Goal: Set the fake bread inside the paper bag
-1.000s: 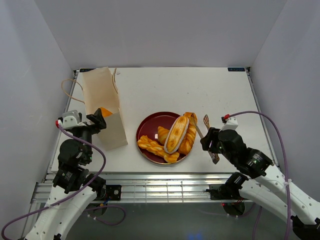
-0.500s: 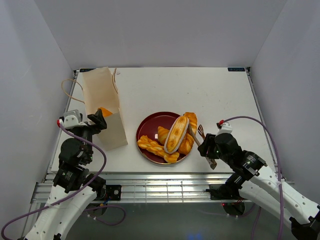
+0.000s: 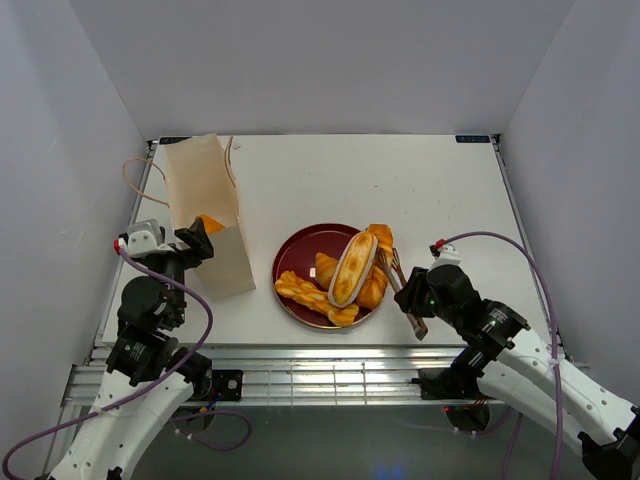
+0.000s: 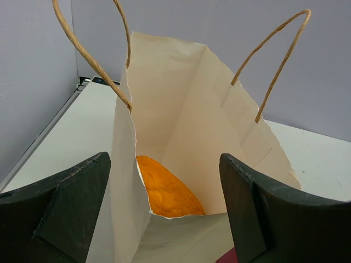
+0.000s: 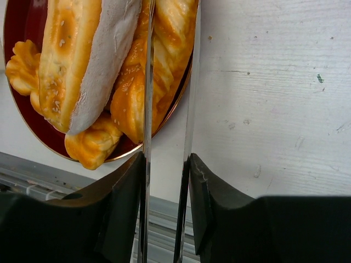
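The paper bag [image 3: 205, 200] stands open at the left with one orange bread [image 3: 210, 223] inside. My left gripper [image 3: 197, 240] is open at the bag's near rim. In the left wrist view its fingers [image 4: 60, 213] stand either side of the bag [image 4: 192, 109], with the bread [image 4: 164, 189] low inside. Several breads lie on the dark red plate [image 3: 293, 255]: a cream-striped loaf [image 3: 353, 267], a braid [image 3: 315, 297] and a twisted loaf [image 3: 378, 275]. My right gripper [image 3: 415, 300] is shut on metal tongs [image 3: 393, 268]. The tong arms [image 5: 148, 82] straddle the twisted loaf's [image 5: 164, 60] right edge.
The plate's rim [image 5: 33, 131] and a small croissant piece [image 5: 93, 145] show in the right wrist view. The table's front rail runs just below the plate. White walls close in the left, right and back sides. One of the bag's string handles [image 3: 130, 180] loops toward the left wall.
My right gripper has moved left with the tongs, bringing their tips from beside the plate to the twisted loaf. The left arm and the bag have not moved.
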Tool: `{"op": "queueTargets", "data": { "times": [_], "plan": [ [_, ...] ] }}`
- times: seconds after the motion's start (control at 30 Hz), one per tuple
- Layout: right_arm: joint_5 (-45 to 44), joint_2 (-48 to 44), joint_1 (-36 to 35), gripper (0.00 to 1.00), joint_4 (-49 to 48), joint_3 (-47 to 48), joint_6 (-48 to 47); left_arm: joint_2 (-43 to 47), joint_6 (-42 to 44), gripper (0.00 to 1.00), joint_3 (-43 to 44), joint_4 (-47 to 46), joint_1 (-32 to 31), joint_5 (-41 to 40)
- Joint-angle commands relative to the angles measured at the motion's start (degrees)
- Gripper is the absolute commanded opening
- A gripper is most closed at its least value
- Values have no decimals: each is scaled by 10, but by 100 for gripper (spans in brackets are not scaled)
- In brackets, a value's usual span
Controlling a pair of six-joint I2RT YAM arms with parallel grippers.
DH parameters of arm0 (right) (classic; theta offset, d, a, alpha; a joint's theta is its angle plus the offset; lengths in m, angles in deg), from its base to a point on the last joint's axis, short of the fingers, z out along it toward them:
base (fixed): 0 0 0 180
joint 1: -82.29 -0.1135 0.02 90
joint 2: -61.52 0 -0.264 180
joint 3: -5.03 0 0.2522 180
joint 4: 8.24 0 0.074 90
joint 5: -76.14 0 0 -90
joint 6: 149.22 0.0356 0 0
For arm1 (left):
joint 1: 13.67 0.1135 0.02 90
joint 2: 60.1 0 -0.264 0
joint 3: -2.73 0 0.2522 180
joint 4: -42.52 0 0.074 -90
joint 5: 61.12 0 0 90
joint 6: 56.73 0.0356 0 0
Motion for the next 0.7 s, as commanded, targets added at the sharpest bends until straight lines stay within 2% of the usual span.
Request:
{"op": "queueTargets", "data": {
  "times": [0.0, 0.17, 0.47, 0.67],
  "plan": [
    [4, -3, 2, 33, -31, 34, -7, -5, -1, 90, 9, 1, -2, -5],
    [2, -1, 1, 24, -25, 69, -22, -6, -1, 90, 9, 1, -2, -7],
    [-32, 18, 1, 22, 4, 165, -75, -3, -1, 90, 9, 1, -2, -12],
    [-19, 24, 1, 21, 11, 197, -99, -1, -2, 90, 7, 1, -2, -12]
  ]
}}
